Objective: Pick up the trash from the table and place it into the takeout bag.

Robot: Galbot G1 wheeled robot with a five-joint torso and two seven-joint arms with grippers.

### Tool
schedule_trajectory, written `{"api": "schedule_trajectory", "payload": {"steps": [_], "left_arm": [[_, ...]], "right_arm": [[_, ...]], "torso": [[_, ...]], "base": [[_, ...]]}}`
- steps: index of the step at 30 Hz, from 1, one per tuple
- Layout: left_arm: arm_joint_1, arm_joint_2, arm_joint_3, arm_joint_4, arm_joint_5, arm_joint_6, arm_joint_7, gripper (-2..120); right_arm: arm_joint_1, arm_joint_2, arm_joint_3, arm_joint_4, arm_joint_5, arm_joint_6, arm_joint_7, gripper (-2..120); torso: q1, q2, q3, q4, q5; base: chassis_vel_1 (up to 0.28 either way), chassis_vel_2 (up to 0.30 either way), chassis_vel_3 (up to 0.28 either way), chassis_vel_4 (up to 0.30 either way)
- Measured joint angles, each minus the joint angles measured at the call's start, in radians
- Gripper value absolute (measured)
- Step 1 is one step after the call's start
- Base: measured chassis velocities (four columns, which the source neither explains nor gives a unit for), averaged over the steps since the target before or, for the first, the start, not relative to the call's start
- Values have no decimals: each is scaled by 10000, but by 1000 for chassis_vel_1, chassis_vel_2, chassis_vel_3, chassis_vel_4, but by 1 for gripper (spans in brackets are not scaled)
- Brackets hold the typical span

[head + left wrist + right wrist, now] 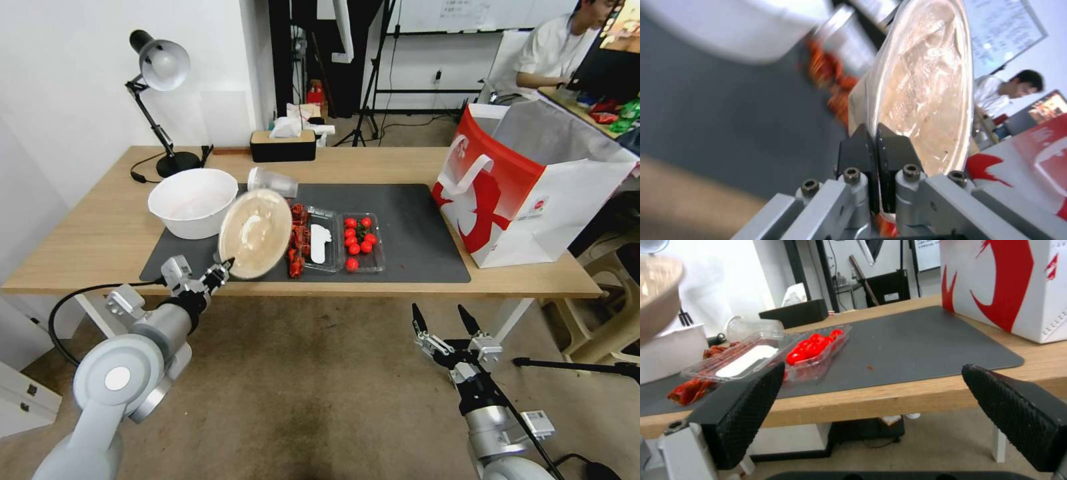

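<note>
Left gripper [225, 267] pinching round beige dish [256, 233] above table [100, 233]; right gripper [445, 321] wide, below edge.

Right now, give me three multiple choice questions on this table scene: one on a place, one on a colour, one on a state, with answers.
1. Where is the takeout bag?
A. robot's right end of the table
B. robot's left end
C. on the floor

2. What colour is the big bowl?
A. black
B. white
C. red

3. How is the round dish?
A. flat on the mat
B. inside the bag
C. lifted, tilted, in the left gripper

Answers: 1 A, it stands by the right arm's side. 2 B, plainly white. 3 C, fingers pinch its rim; the right gripper hangs open.
</note>
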Motion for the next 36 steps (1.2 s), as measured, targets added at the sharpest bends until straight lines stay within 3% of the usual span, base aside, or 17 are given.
{"api": "schedule_trajectory", "payload": {"steps": [6,12,14,17,18,19,20,21,24,25,28,29,32,33,36], "left_arm": [[-1137,820,721,166,1401,-325,1259,0],[-2838,1643,2111,333,948,-358,1090,0],[-4370,2145,3068,826,986,-359,1045,0],[-5170,2354,3583,1211,1072,-385,1058,0],[-6303,2503,4364,1786,1160,-431,1085,0],[-7754,2382,5539,2559,1363,-508,1134,0],[-8493,2184,6203,2971,1481,-563,1151,0],[-8493,2184,6203,2971,1481,-563,1151,0],[-9891,1556,7510,3811,1786,-641,1235,0],[-9891,1556,7510,3811,1786,-641,1235,0],[-11066,619,8483,4825,2243,-667,1355,0],[-11066,619,8483,4825,2243,-667,1355,0],[-11902,-315,9000,5860,2558,-731,1400,0],[-11902,-315,9000,5860,2558,-731,1400,0],[-12542,-1136,9566,6664,2755,-914,1463,0]], "right_arm": [[72,-250,-239,84,-49,-143,48,100],[69,-257,-361,149,-211,-186,64,100],[41,-237,-434,186,-357,-199,69,100],[30,-249,-457,217,-409,-204,71,100],[19,-328,-495,254,-450,-235,90,100],[11,-436,-556,266,-505,-283,118,100],[12,-465,-578,268,-526,-309,135,100],[12,-465,-578,268,-526,-309,135,100],[36,-476,-631,268,-589,-343,169,100],[36,-476,-631,268,-589,-343,169,100],[29,-455,-635,325,-605,-402,227,100],[29,-455,-635,325,-605,-402,227,100],[-36,-483,-522,425,-606,-432,258,100],[-36,-483,-522,425,-606,-432,258,100],[-99,-518,-398,471,-602,-435,267,100]], "torso": [[0,0,0,-1,-1],[1,0,0,0,0],[0,0,0,-4,3],[1,-1,1,-3,2],[1,-1,1,0,-1],[0,0,1,2,1],[1,-1,2,0,0],[1,-1,2,0,0],[2,-1,1,-4,6],[2,-1,1,-4,6],[2,-1,0,1,3],[2,-1,0,1,3],[2,-1,1,-1,2],[2,-1,1,-1,2],[1,-2,1,0,4]], "base": [[0,0,0,0],[0,0,0,0],[0,0,0,0],[0,0,0,0],[0,0,0,0],[0,0,0,0],[0,0,0,0],[0,0,0,0],[0,0,0,0],[0,0,0,0],[0,0,0,0],[0,0,0,0],[0,0,0,0],[0,0,0,0],[0,0,0,0]]}}
